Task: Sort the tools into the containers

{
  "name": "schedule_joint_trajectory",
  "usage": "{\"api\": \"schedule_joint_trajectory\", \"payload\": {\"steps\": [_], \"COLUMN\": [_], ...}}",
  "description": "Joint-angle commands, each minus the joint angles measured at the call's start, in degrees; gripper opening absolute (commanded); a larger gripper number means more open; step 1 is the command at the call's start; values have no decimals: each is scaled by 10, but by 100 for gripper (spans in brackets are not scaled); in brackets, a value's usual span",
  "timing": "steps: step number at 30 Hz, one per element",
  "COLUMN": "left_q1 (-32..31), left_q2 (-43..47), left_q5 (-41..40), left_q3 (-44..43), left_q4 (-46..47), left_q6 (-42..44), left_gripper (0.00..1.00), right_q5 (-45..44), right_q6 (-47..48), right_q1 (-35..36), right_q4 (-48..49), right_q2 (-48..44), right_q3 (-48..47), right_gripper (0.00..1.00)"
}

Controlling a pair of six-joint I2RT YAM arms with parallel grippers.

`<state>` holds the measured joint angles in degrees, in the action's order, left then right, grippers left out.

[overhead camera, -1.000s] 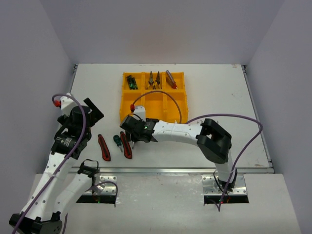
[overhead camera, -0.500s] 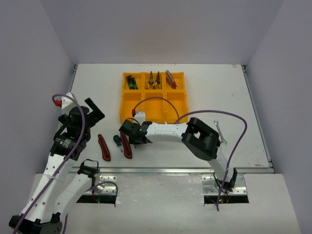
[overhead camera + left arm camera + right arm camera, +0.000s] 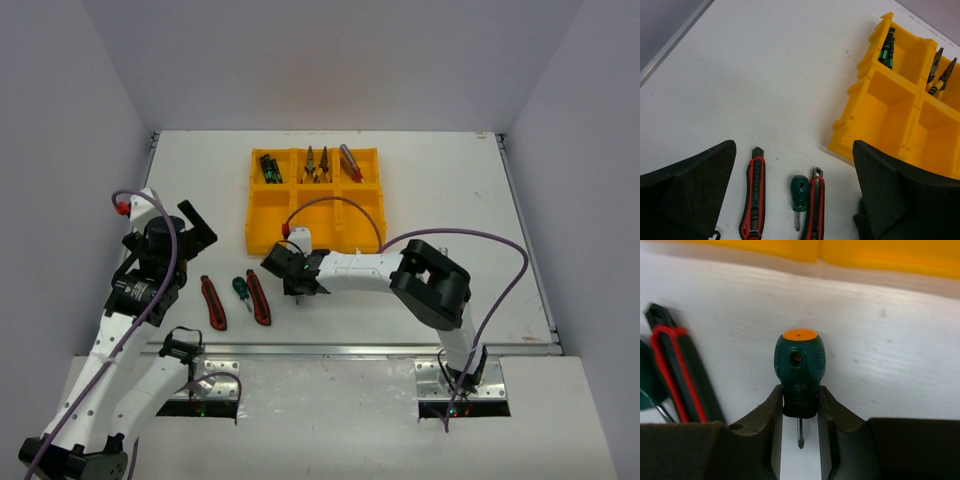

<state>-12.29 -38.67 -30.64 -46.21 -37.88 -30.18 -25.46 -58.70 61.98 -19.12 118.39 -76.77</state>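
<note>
Between grey walls (image 3: 60, 120), a white table (image 3: 450, 200) bears a yellow tray (image 3: 270, 215).

The right arm (image 3: 360, 268) is reaching leftward from its raised elbow (image 3: 432, 285), with the forearm lying low and almost level over the surface (image 3: 450, 200). The right gripper (image 3: 298, 287) is pointing mostly down toward the surface. In the right wrist view its fingers (image 3: 772, 415) are pinching the neck of a green-handled screwdriver (image 3: 799, 365), one on each side.

The left arm (image 3: 120, 330) is rising steeply from its base along the left side. Its wrist is tilting forward and inward. The left gripper (image 3: 195, 225) is hovering above the surface, and its fingers (image 3: 690, 185) are standing wide apart and holding nothing.
</note>
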Motion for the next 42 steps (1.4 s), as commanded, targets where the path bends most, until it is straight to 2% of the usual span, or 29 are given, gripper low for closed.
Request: {"api": "schedule_joint_trajectory", "payload": {"steps": [1,7,11,13,14,20,29,32,35,37,39,40,41,42], "left_q1": [5,5,5,5,5,5,5,5,5,5,5,5,5,6], "left_q2": [1,-6,-6,-6,-7,-6,-9,-8,-7,-10,-14,-14,-14,-15], "left_q5": [6,12,14,17,19,29,38,45,56,60,66,70,72,71], "left_q3": [-13,-13,-13,-13,-13,-12,-9,-8,-7,-8,-7,-7,-7,-7], "left_q4": [25,27,28,29,30,34,39,41,45,47,49,50,51,51], "left_q6": [10,15,17,19,20,26,29,31,37,39,39,39,40,39], "left_gripper": [100,100,100,100,100,100,100,100,100,100,100,100,100,100], "right_q5": [-8,19,39,55,66,143,181,177,185,199,203,202,201,198], "right_q6": [109,217,241,279,299,444,487,480,470,456,444,440,435,428], "right_q1": [-4,-17,-84,-131,-133,-262,-339,-345,-346,-345,-340,-332,-321,-307], "right_q4": [28,23,15,15,16,16,4,-16,-37,-41,-46,-50,-53,-53], "right_q2": [-114,-258,-335,-370,-377,-344,-187,-140,-127,-139,-169,-184,-192,-207], "right_q3": [54,104,137,148,147,107,11,-21,-45,-48,-45,-43,-40,-37], "right_gripper": [0,0,0,0,0,0,3,19,48,58,81,84,92,96]}}
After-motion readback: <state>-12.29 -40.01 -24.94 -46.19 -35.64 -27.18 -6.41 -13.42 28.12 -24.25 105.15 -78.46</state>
